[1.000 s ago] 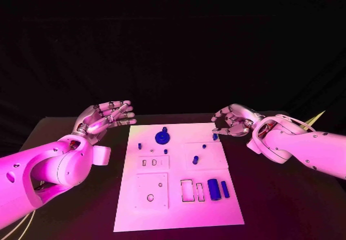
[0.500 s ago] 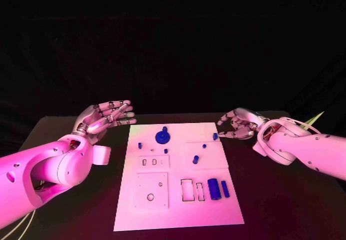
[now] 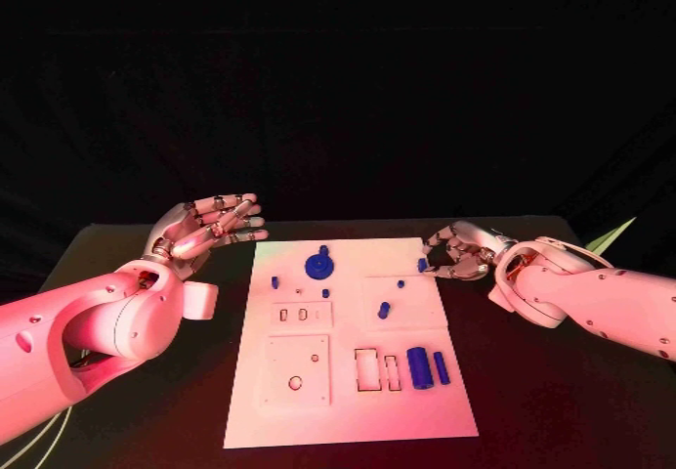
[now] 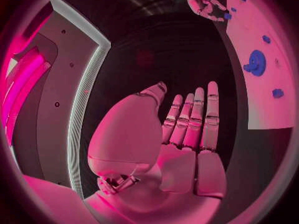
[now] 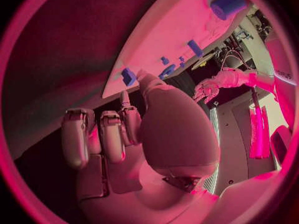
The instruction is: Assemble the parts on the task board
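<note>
On the black table (image 3: 141, 391) the task board (image 3: 345, 410) lay between both arms, the left hand (image 3: 209, 227) raised with fingers spread and empty, clear of the work, while the right hand (image 3: 458, 250), fingers curled, reached for the small blue part (image 3: 421, 265) at the board's edge, though whether it was pinched could not be told.

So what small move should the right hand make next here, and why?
Probably close its fingers on the small blue part at the task board's right edge. The right hand sits beside that part with curled fingers and seemingly nothing held; the left hand hovers open, off the board.
</note>
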`<state>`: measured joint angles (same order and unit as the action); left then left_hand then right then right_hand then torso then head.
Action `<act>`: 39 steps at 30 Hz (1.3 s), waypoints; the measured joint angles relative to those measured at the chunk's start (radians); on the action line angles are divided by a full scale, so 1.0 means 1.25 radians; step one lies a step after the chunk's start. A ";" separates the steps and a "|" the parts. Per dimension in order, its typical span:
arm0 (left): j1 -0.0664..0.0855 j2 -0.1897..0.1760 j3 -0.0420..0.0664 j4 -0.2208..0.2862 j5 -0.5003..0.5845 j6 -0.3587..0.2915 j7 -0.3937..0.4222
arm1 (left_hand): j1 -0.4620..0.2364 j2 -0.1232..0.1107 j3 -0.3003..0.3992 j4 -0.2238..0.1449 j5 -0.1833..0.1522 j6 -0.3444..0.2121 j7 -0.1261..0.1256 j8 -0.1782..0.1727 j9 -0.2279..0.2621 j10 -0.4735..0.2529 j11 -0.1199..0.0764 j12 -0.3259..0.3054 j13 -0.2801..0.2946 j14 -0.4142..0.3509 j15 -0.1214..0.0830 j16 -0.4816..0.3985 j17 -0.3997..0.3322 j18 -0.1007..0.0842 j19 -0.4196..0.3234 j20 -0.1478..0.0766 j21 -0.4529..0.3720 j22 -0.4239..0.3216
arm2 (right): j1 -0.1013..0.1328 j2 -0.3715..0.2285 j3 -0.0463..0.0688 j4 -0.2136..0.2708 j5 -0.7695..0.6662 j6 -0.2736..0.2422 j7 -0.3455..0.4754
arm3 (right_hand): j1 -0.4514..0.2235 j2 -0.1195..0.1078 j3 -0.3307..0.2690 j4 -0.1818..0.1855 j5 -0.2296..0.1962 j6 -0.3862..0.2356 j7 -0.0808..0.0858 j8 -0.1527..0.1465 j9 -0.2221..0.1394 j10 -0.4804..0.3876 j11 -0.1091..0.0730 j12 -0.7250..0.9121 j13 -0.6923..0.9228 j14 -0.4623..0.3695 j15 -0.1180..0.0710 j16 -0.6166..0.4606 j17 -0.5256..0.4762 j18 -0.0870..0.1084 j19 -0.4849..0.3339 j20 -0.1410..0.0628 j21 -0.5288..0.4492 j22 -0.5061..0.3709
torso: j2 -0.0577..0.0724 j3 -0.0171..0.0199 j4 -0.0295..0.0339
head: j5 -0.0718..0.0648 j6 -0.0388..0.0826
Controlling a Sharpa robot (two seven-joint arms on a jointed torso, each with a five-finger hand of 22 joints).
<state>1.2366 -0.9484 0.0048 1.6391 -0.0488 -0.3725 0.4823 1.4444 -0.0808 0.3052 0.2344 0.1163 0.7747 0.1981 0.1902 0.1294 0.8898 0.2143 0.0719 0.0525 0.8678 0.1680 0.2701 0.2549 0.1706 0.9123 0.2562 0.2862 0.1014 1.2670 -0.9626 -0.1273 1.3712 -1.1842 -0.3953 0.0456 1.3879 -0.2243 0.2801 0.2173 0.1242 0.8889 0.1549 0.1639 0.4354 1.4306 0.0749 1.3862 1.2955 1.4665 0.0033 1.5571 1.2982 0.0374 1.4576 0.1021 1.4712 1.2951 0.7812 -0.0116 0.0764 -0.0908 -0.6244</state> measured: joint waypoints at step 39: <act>0.000 0.000 0.000 -0.002 0.000 0.000 -0.001 | 0.000 0.000 0.000 0.000 0.000 0.000 0.000 0.000 0.000 0.000 0.000 0.000 0.000 0.000 0.000 0.000 0.003 0.000 0.000 0.000 0.000 0.000 | -0.007 0.036 0.000 -0.033 0.007 0.009 -0.006 | 0.020 0.021 0.082 -0.030 0.000 0.051 -0.012 0.000 0.000 0.009 -0.009 0.005 0.000 -0.007 -0.007 0.000 0.000 0.000 0.000 -0.001 0.000 0.000 | -0.001 -0.0006 -0.0009 | 0.002 0.001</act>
<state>1.2365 -0.9483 0.0048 1.6369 -0.0487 -0.3724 0.4810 1.4444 -0.0809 0.3052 0.2344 0.1163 0.7747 0.1981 0.1902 0.1295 0.8898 0.2143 0.0719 0.0525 0.8677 0.1680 0.2701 0.2581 0.1706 0.9122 0.2562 0.2862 0.1014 1.2584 -0.9173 -0.1270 1.3296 -1.1755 -0.3836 0.0383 1.4124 -0.1986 0.3829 0.1795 0.1242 0.9532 0.1397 0.1642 0.4355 1.4416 0.0641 1.3921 1.2955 1.4579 -0.0057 1.5572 1.2982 0.0374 1.4579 0.1015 1.4716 1.2951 0.7797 -0.0124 0.0753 -0.0888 -0.6231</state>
